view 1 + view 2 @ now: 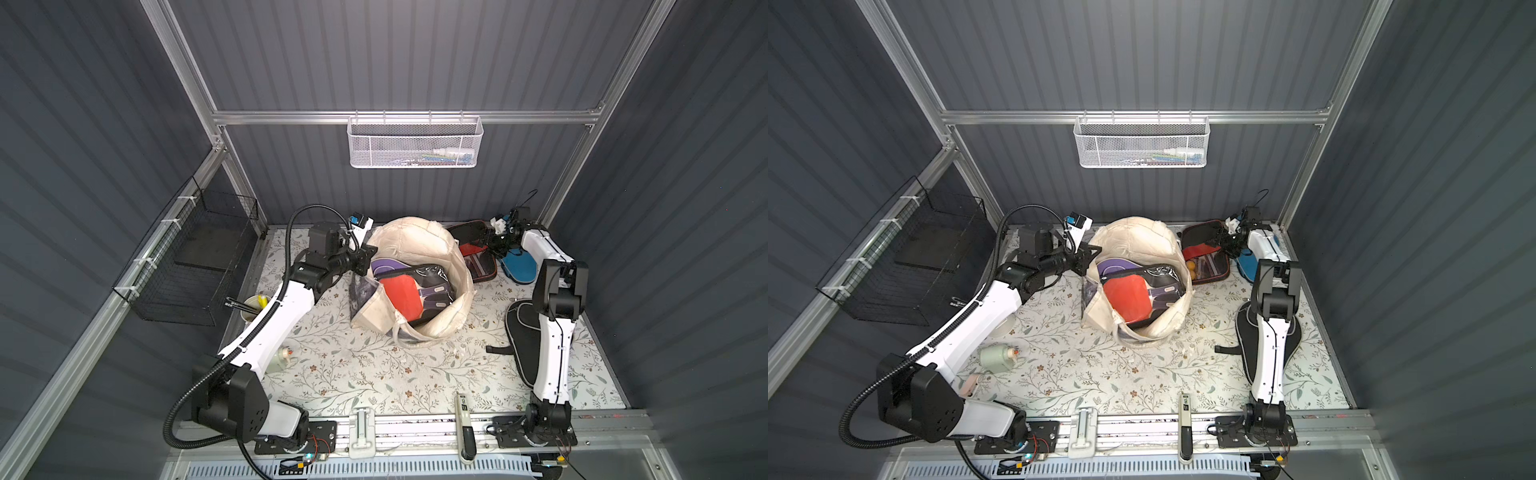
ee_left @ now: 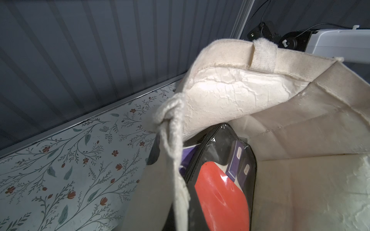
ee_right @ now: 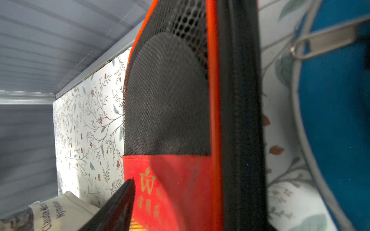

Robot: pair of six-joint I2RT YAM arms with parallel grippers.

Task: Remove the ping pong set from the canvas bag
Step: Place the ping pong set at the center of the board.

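The cream canvas bag (image 1: pixel 415 241) (image 1: pixel 1133 237) stands open at mid-table. Inside it, a clear-fronted zip case with a red paddle (image 1: pixel 401 295) (image 2: pixel 220 190) rests on a purple cover (image 1: pixel 386 264). My left gripper (image 1: pixel 364 259) is shut on the bag's left rim (image 2: pixel 176 152). An open red-and-black case (image 1: pixel 478 253) (image 3: pixel 170 100) lies at the back right, beside a blue cover (image 1: pixel 519 268) (image 3: pixel 336 100). My right gripper (image 1: pixel 493 245) stands open at that case's raised lid, one finger (image 3: pixel 120 206) apart from it. A black cover (image 1: pixel 523 328) lies partly under the right arm.
A cup of pens (image 1: pixel 253 309) and a small bottle (image 1: pixel 996 358) sit by the left arm. Orange balls (image 1: pixel 1191 266) lie in the open case. A black wire basket (image 1: pixel 199 266) hangs on the left wall and a white mesh basket (image 1: pixel 415 141) on the back rail.
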